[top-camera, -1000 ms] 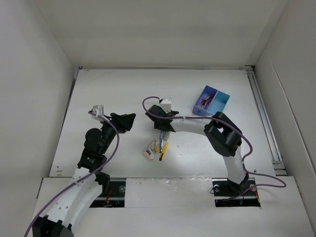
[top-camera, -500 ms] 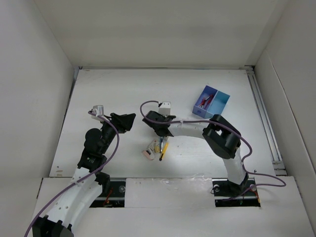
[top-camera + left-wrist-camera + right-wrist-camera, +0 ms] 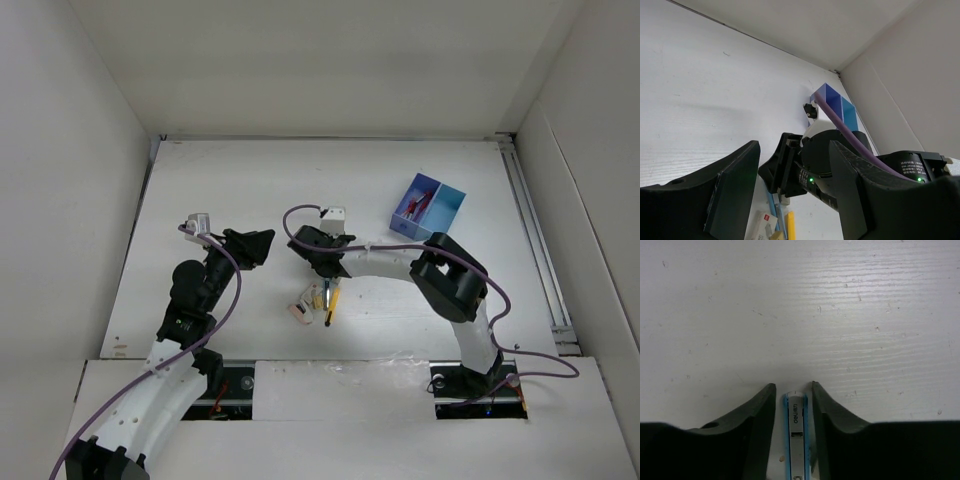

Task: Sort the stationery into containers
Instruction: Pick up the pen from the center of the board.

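Pen [image 3: 796, 435], blue-grey: lies flat on worktop [image 3: 840, 300]. Right gripper [image 3: 792, 386]: straddles barrel for side pinch, not clenched yet, thin gap. Left gripper [image 3: 794, 145]: released, empty, hangs aside to leave room.

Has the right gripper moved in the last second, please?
Yes; the right gripper shifted slightly toward the near edge of the table, away from the blue box.

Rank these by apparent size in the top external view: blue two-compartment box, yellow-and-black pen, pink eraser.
1. blue two-compartment box
2. yellow-and-black pen, longer though thinner than the eraser
3. pink eraser, a small block
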`<state>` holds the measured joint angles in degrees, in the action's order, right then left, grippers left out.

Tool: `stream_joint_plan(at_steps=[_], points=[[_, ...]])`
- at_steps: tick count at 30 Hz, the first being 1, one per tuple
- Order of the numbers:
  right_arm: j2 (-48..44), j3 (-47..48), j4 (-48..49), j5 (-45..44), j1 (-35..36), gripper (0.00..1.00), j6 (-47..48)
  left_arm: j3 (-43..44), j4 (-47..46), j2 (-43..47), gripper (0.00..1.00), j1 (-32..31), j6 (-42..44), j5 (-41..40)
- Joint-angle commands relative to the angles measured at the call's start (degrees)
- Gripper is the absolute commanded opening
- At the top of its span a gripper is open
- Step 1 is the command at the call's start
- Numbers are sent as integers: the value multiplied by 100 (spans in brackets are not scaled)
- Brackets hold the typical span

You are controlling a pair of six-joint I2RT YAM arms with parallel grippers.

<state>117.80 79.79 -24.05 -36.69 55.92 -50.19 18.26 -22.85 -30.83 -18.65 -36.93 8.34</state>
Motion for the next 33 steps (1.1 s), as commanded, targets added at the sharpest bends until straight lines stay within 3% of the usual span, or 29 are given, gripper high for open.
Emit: stream_joint_plan(at_steps=[1,7,12,27,33], points=[[112,-209,-521,496,86,41,-113,11,-211,86,54,-15,-25,63],[51,-270,-574,548,86,13,-113,11,-211,86,54,-15,-25,63],[-63,-324,-522,496,86,3,-113,11,-211,86,54,-15,-25,63],[-1541,-508,-143,-110,86,0,-52,11,-211,86,54,-15,-25,63],[-1725,-508,155,-40,-397,0,115,11,-211,86,54,-15,-25,115]])
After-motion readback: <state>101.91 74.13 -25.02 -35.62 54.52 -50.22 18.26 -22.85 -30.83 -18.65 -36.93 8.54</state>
